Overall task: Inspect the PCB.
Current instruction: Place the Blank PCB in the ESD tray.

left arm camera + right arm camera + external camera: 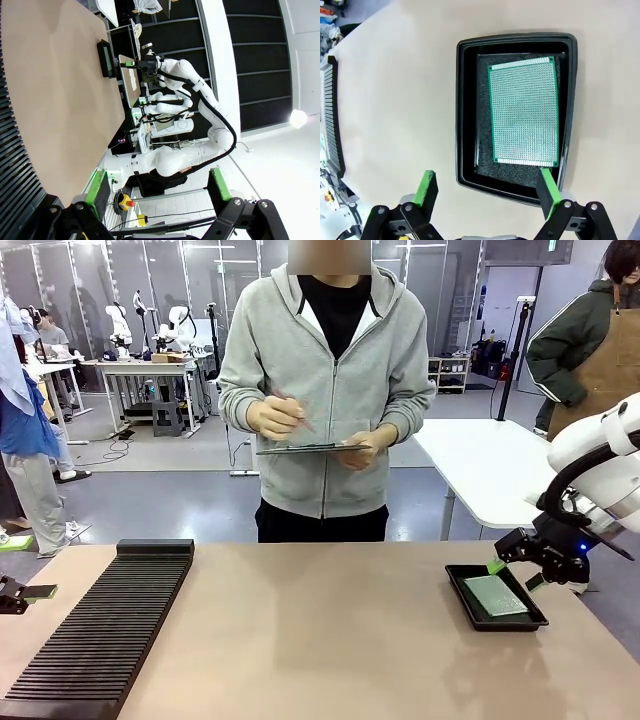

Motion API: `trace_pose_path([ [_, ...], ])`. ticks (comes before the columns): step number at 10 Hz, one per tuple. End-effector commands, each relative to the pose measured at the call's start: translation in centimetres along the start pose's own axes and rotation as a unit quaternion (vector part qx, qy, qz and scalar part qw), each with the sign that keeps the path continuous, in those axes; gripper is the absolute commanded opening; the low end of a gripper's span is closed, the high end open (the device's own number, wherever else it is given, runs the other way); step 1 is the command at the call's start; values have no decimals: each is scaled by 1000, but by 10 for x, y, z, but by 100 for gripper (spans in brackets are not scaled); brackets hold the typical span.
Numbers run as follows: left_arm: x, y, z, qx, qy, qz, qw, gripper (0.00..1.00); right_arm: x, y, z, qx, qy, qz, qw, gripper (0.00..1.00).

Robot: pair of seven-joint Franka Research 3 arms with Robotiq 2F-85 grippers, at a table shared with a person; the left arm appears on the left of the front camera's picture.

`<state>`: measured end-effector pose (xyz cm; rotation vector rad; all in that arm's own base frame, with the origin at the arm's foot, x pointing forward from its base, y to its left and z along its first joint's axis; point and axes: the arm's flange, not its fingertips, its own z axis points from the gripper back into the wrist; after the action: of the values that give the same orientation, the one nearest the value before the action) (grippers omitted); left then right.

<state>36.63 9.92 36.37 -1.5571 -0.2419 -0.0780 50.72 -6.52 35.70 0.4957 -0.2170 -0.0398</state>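
Board: We see one green circuit board (pixel 524 111) lying flat in a shallow black tray (pixel 466 115), its dotted face up and nothing touching it.

Tray: One tray sits on the tan table (pixel 330 640), near the table's right edge on our right arm's side.

Right gripper: Our right gripper (pixel 487 186) hangs just above the tray's near rim, fingers spread wide and empty; one green pad (pixel 547 189) overlaps the rim in the wrist view, the other stands over bare table. In the front view it (pixel 516 574) sits just beside the tray's far right corner.

Left gripper: Our left gripper (pixel 157 187) waits at the table's left edge, well apart from the board, fingers spread and holding nothing.

Person: One person stands at the far side with a dark tablet (pixel 312 449) in one hand and a pen (pixel 292 408) in the other hand (pixel 274 418), looking down at it.

Rack: One long black ribbed rack (pixel 105 630) lies along the left of the table, well apart from the tray.

Progress: We judge the board is set down in its tray and free of our grip; whether the inspection is finished we cannot tell, though the person's note-taking suggests checking or logging remains.

Count: One board, one tray, one rack, one tablet, one pen, two grippers.
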Motion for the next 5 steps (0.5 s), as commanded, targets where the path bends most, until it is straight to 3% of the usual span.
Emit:
trace_pose_path([
  [1, 0, 0, 1, 0, 0, 0, 1000, 100, -9, 9, -5, -22, -3, -9, 1000, 100],
  [3, 0, 0, 1, 0, 0, 0, 1000, 100, -10, 8, -7, -22, -9, -12, 1000, 100],
  [4, 0, 0, 1, 0, 0, 0, 1000, 100, -9, 4, -15, -16, 13, -26, 999, 100],
  [5, 0, 0, 1, 0, 0, 0, 1000, 100, -6, 3, -5, -8, -4, 1, 1000, 100],
])
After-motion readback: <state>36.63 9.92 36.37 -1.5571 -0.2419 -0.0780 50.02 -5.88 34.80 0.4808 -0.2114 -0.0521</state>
